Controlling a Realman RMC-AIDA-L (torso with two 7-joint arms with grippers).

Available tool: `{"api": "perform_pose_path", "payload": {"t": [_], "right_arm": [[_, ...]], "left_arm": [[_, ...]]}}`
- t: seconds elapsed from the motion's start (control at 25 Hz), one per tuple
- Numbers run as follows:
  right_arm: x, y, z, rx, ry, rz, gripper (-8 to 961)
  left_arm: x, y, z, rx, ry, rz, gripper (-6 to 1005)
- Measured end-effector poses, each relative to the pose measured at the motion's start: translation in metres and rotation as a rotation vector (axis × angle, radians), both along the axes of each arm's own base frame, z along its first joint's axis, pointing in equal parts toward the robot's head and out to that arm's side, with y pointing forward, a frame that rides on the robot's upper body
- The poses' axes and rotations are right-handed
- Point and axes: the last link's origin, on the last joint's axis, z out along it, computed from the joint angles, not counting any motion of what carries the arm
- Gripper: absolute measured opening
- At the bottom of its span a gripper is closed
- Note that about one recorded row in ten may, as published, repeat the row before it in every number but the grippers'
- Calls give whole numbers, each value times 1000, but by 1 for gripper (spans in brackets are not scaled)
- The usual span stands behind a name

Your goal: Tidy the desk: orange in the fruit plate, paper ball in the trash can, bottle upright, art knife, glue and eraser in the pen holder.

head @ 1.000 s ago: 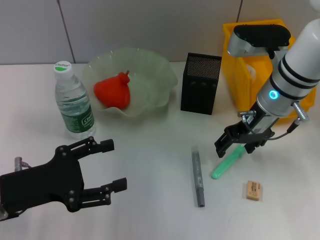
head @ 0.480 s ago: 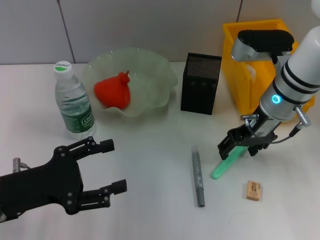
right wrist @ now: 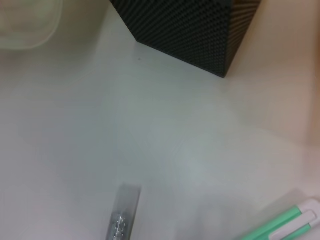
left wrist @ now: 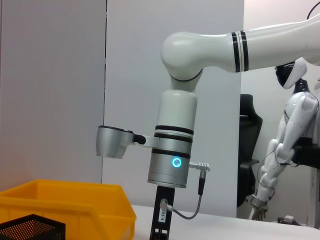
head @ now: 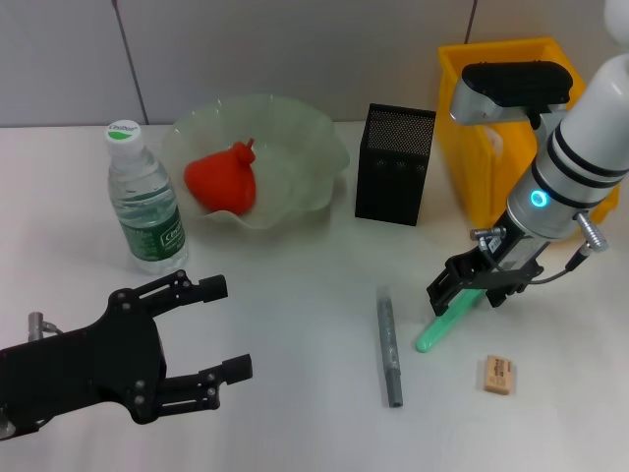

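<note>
The orange (head: 224, 180) lies in the pale green fruit plate (head: 305, 177). The bottle (head: 145, 202) stands upright to the plate's left. The black mesh pen holder (head: 395, 164) stands beside the yellow trash can (head: 462, 147); a pale white shape inside the can is unclear. On the table lie a green art knife (head: 437, 326), a grey glue stick (head: 390, 349) and the tan eraser (head: 497, 375). My right gripper (head: 470, 287) is low over the knife's far end, jaws open astride it. My left gripper (head: 211, 329) is open and empty at the front left.
The right wrist view shows the pen holder (right wrist: 185, 25), the glue's end (right wrist: 122, 215) and the knife (right wrist: 280, 225). The left wrist view shows the right arm (left wrist: 172, 150), the can (left wrist: 65, 205) and the pen holder's top (left wrist: 30, 227).
My right arm has shifted slightly right and lower over the art knife. The glue, knife and eraser have not moved. The left gripper has barely moved.
</note>
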Motion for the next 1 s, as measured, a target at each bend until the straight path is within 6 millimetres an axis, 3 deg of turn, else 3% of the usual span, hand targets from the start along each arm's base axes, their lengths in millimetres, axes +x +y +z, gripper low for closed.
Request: {"api": "perform_pose_path", "payload": {"t": [1.0], "right_arm": [[3, 0, -1, 3, 0, -2, 790]], "left_arm": [[1, -1, 1, 0, -16, -5, 845]]}}
